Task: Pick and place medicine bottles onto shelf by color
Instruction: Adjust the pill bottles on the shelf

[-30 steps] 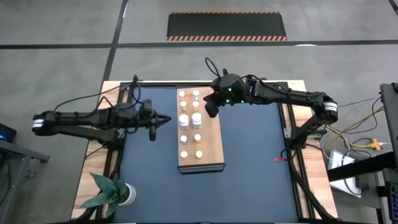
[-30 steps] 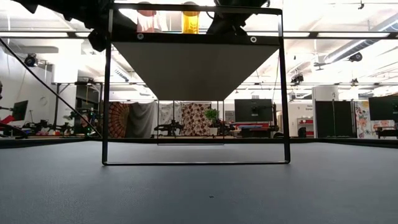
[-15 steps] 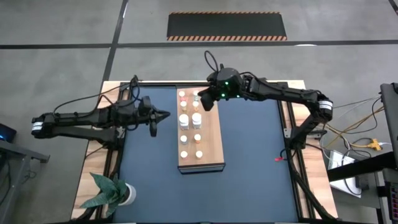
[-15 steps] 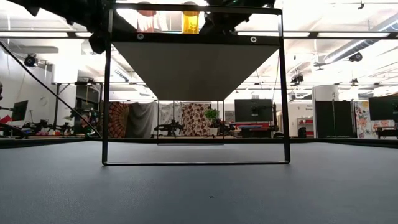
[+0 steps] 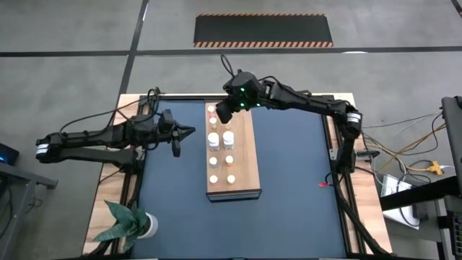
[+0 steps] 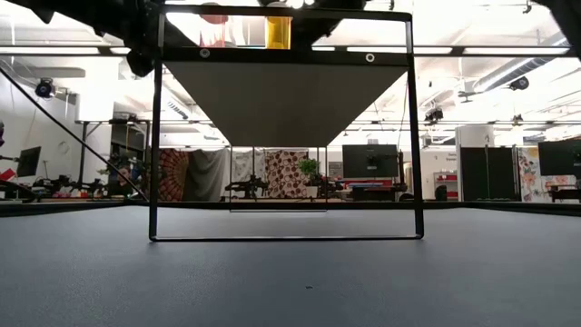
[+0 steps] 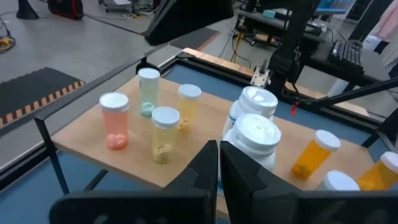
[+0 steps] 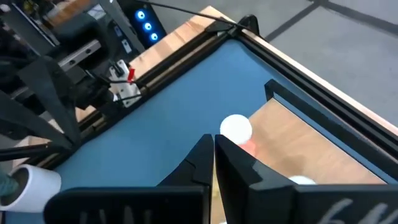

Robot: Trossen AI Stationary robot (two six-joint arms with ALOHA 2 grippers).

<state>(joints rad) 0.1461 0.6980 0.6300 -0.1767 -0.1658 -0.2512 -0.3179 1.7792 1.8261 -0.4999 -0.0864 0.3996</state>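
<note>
The shelf [image 5: 242,162], a light wooden board on a black frame [image 6: 155,136], stands raised over the dark mat. Several medicine bottles stand upright on it in two rows: a pink one [image 7: 114,121], a green one [image 7: 148,92], yellow ones [image 7: 165,134], two larger white ones [image 7: 258,138] and orange ones [image 7: 314,152]. My left gripper [image 5: 192,131] is shut and points level at the shelf from its left side. My right gripper [image 5: 221,114] is shut and hovers over the shelf's far end, above the pink, white-capped bottle [image 8: 236,130].
A potted green plant [image 5: 130,224] stands at the table's near left corner. The wooden table rim [image 5: 123,108] with black rails borders the mat. Cables [image 5: 404,155] hang off the right side. Bare mat [image 5: 296,180] lies right of the shelf.
My right gripper has swung toward the table's left edge and slightly toward the far edge, from the shelf's right side to a spot over its far left corner, staying shut. The bottles and the shelf have not moved.
</note>
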